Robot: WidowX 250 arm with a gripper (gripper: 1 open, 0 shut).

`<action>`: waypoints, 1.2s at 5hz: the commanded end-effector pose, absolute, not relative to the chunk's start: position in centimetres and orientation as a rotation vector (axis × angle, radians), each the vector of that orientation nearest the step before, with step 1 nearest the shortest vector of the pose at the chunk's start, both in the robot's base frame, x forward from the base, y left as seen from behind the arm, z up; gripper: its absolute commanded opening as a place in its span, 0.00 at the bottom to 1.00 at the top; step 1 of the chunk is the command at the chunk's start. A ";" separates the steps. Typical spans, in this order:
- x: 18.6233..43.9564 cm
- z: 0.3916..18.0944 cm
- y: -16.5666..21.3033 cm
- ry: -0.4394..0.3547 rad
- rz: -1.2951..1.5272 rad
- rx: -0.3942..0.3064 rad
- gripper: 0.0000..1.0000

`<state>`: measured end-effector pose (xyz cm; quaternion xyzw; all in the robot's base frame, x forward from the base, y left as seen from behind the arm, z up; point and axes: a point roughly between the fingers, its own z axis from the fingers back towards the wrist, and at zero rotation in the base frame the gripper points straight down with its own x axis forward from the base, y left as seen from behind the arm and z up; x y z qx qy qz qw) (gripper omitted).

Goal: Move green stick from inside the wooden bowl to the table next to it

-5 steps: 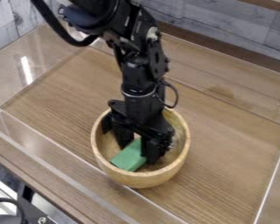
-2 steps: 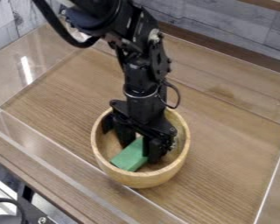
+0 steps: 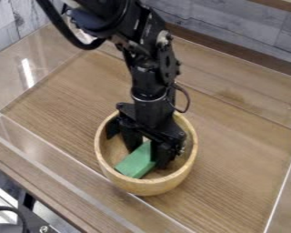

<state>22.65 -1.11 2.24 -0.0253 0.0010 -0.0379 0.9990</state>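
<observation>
The wooden bowl (image 3: pixel 121 181) sits near the front of the table (image 3: pixel 75 100). Inside it lies the green stick (image 3: pixel 137 163), bright green, partly covered by my gripper. My black gripper (image 3: pixel 151 151) reaches straight down into the bowl with its jaws open, one finger on each side of the stick's upper end. The fingertips are low inside the bowl, close to the stick; whether they touch it I cannot tell. The stick rests on the bowl's bottom.
Low clear acrylic walls (image 3: pixel 26 146) edge the tabletop at the front and left. The black arm (image 3: pixel 124 36) rises from the bowl toward the upper left. Bare wood-grain surface spreads to the bowl's left and right.
The gripper has shifted slightly to the right in the bowl over the stick. The stick and bowl have not moved.
</observation>
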 end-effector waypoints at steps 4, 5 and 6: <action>21.9 1.3 -0.9 0.047 -0.065 -0.057 1.00; 21.7 1.2 -0.9 0.058 -0.061 -0.060 1.00; 21.5 1.2 -0.9 0.067 -0.057 -0.063 1.00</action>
